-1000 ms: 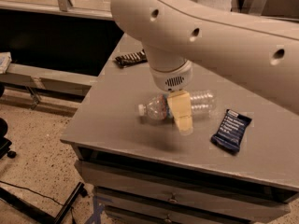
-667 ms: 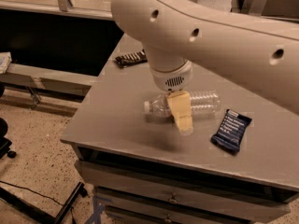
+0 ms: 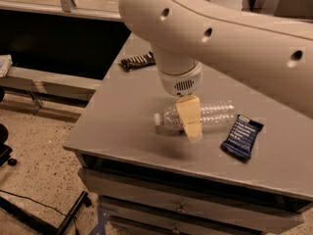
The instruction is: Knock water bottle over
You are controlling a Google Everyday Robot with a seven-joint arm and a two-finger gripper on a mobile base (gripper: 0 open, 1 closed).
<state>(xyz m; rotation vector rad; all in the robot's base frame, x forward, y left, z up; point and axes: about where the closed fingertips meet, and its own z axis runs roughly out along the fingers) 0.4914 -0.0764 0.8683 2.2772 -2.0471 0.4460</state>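
Observation:
The water bottle (image 3: 215,113), clear ribbed plastic with a white cap (image 3: 157,119) pointing left, lies on its side on the grey table top (image 3: 122,116). My gripper (image 3: 190,119) hangs from the big white arm directly over the bottle's middle; its cream-coloured finger covers part of the bottle. The bottle's label is hidden behind the gripper.
A dark blue snack-bar wrapper (image 3: 241,137) lies right of the bottle. A dark striped wrapper (image 3: 137,61) lies at the table's far left edge. The table's left and front edges drop to a speckled floor. A drawer unit sits under the top.
The bottle has rolled slightly to the right on the table. The gripper has stayed almost in place above it.

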